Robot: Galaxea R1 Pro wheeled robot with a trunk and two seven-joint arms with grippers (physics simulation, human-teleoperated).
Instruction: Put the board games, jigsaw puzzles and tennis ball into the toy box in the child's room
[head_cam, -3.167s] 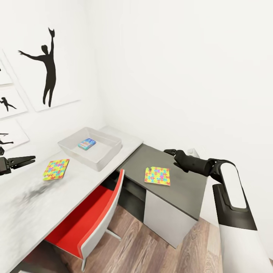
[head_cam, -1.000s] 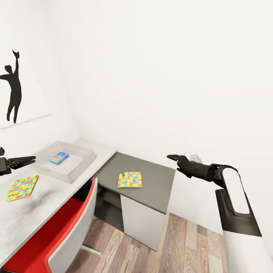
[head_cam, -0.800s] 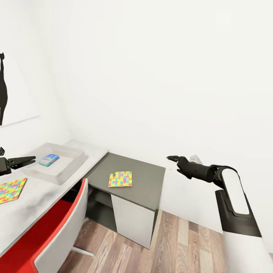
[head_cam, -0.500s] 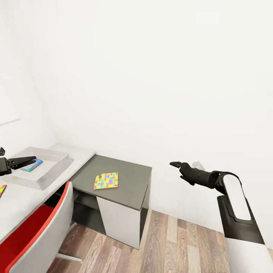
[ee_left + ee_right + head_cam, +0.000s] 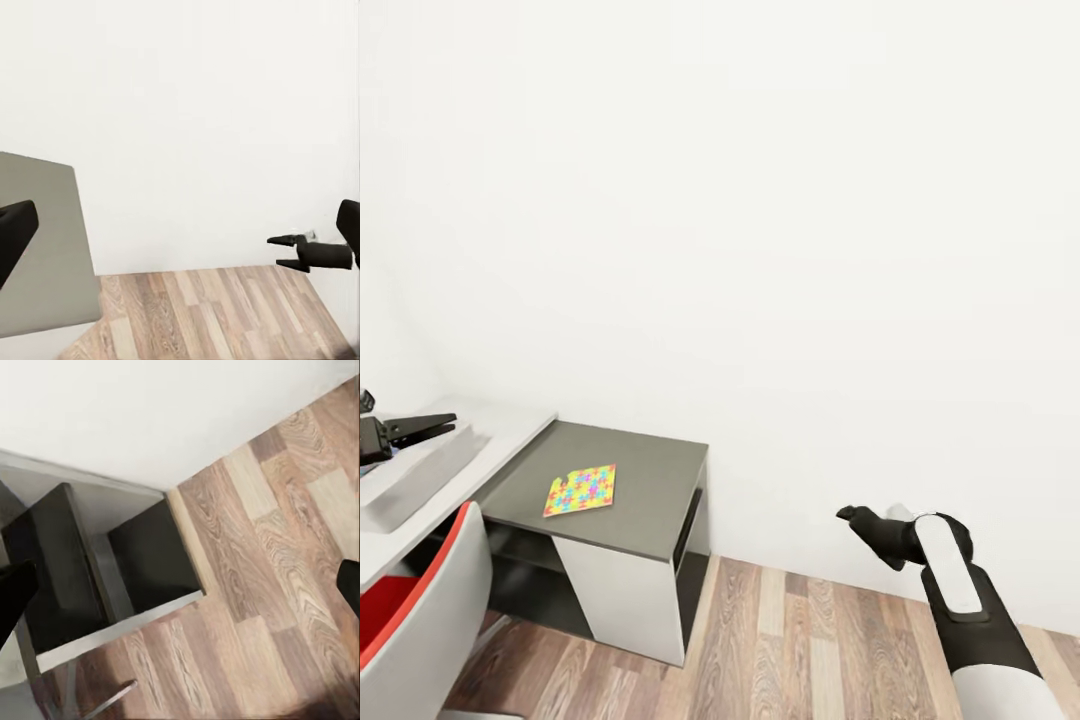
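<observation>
I'm in transit; a puzzle (image 5: 580,490) waits on the dark table (image 5: 650,480). Both end effectors, left (image 5: 445,424) and right (image 5: 847,514), hold nothing; openness unclear. Next: approach it.

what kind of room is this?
Likely a child's bedroom or study corner: a jigsaw puzzle lies on a dark grey desk section, a red chair is pulled up beside it, and the floor is wood plank under plain white walls.
</observation>
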